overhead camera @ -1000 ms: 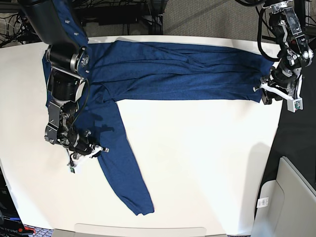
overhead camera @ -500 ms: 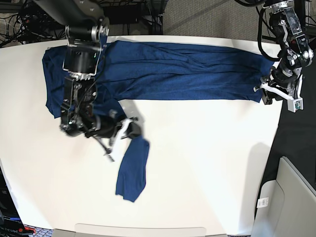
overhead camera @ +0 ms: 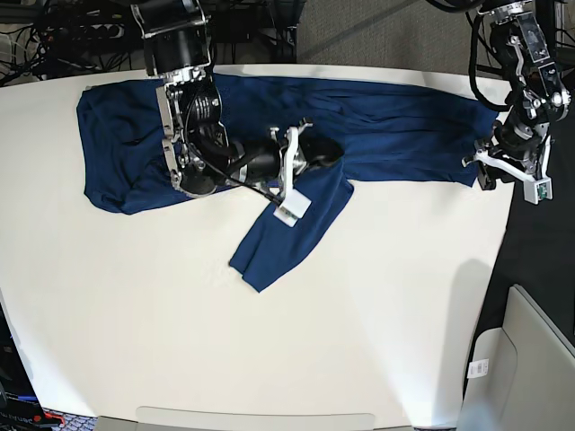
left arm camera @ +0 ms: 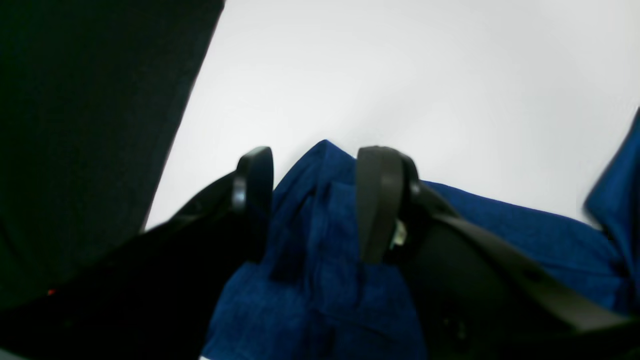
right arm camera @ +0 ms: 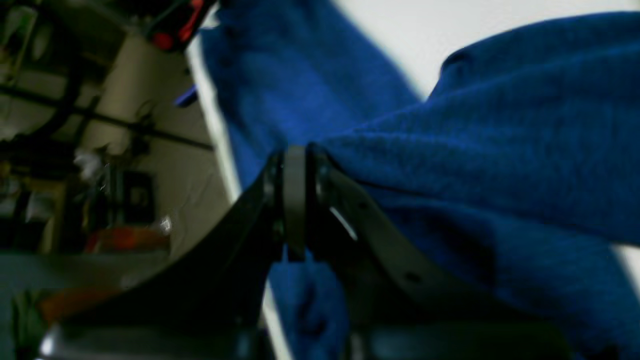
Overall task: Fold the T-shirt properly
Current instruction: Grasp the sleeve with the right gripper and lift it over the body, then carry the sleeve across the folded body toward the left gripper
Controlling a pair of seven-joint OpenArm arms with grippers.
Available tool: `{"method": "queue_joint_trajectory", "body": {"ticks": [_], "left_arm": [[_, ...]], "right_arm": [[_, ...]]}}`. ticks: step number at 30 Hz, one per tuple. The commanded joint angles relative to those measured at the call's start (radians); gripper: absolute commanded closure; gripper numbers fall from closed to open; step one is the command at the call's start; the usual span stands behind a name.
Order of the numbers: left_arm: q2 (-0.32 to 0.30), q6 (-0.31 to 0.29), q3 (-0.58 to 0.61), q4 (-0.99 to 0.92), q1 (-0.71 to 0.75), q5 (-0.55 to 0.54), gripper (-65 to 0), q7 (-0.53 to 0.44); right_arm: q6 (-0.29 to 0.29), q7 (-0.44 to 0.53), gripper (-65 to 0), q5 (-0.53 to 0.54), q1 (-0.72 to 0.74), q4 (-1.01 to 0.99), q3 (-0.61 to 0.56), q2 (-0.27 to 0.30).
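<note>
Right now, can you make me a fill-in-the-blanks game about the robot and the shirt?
1. The shirt is dark ____.
2. The right gripper is shut on the shirt's ____, carrying it over the body.
3. The left gripper hovers part open at the table's ____ edge in the base view.
4. The table is ____ in colour.

Missing words: blue; sleeve; right; white

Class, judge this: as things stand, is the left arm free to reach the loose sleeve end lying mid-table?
Probably not: the left gripper sits at the far table edge, part open above the shirt, and the sleeve end lies nearer the right gripper.
</note>
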Motion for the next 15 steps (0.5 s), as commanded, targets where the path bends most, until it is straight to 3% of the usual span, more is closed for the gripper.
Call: {"method": "queue_joint_trajectory", "body": {"ticks": [1, 7, 15], "left_arm": [[-0.016, -0.003, -0.005, 0.018, -0.007, -0.007, -26.5, -0.016], [-0.016, -0.003, -0.002, 0.016, -0.007, -0.007, -26.5, -0.016], [-0.015, -0.003, 0.0, 0.014, -0.007, -0.007, -26.5, -0.016]], "right_arm": [[0.006, 0.002, -0.7, 0.038, 0.01, 0.037, -0.001, -0.002], [0.006, 0.001, -0.7, 0.157, -0.033, 0.08, -0.036, 0.082], [0.006, 0.001, -0.9, 0.173, -0.046, 0.086, -0.134, 0.151]]}}
